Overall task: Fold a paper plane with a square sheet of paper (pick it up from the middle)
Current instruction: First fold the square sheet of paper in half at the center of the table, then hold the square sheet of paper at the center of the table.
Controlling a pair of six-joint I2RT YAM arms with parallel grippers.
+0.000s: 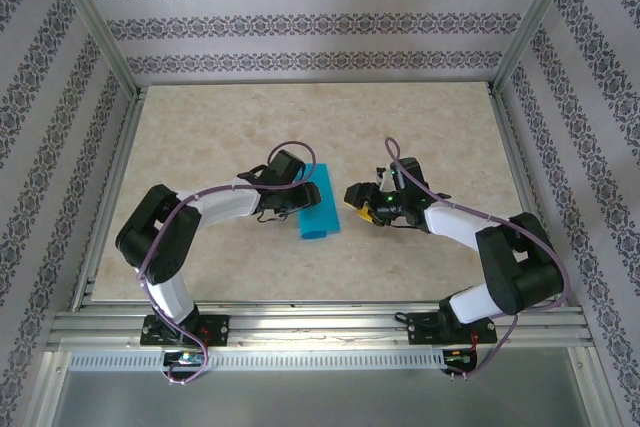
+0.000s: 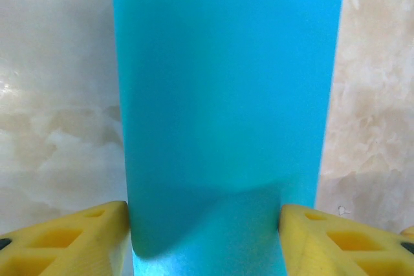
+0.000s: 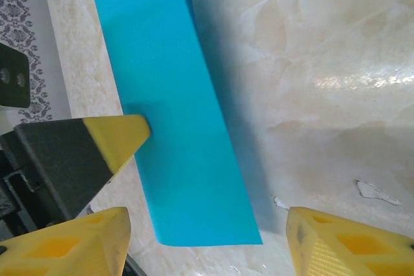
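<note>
The square sheet of paper is teal-blue and bowed into a narrow doubled strip near the table's middle. My left gripper reaches it from the left. In the left wrist view the sheet fills the gap of the left gripper, with both yellow fingertips at its sides, but the gripper is part open, not shut on the sheet. My right gripper hovers just right of the strip. In the right wrist view the right gripper is open, the sheet lies ahead of it, and a left fingertip touches the sheet's edge.
A beige marbled tabletop lies inside an aluminium frame, with patterned walls around it. A small white scuff marks the table to the right of the paper.
</note>
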